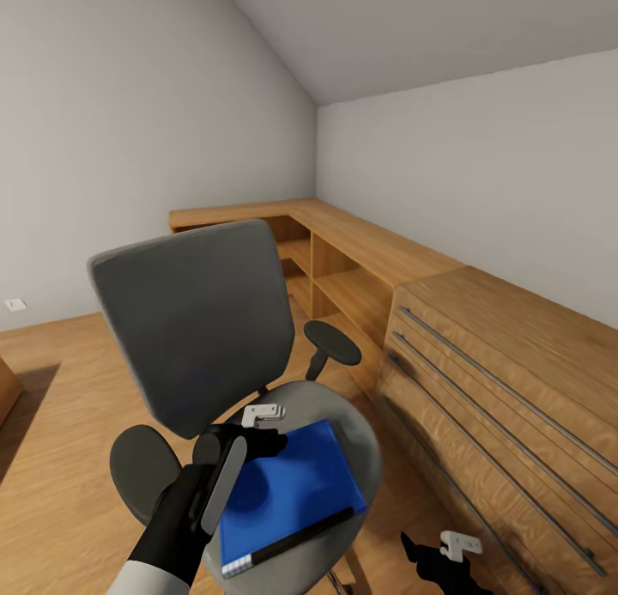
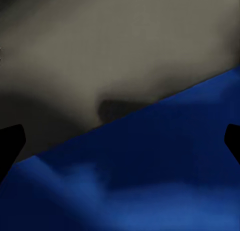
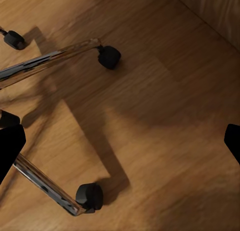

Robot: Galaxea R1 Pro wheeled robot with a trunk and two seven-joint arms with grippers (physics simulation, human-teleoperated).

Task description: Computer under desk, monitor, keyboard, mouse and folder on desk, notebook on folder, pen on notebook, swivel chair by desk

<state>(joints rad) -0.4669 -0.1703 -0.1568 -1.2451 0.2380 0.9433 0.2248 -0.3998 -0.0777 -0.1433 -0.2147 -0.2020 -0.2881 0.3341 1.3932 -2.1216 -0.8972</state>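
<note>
So the thin flat bright blue folder [image 1: 287, 490] is lying flat on the grey padded seat of the grey-backed swivel chair [image 1: 196, 331], right beside the light wooden drawer cabinet [image 1: 506, 389]. The black left gripper [image 1: 257, 430] is hovering over the folder's back edge, and in its wrist view the fingers are sitting wide apart with nothing between them, blue cover and grey seat below. The black right gripper [image 1: 446, 554] is hanging low over the wooden floor [image 3: 165, 121] near the chair's chrome legs, also spread open and empty. I'm guessing the folder's light, fairly stiff and slick, so pinching an overhanging edge looks like the best bet.
</note>
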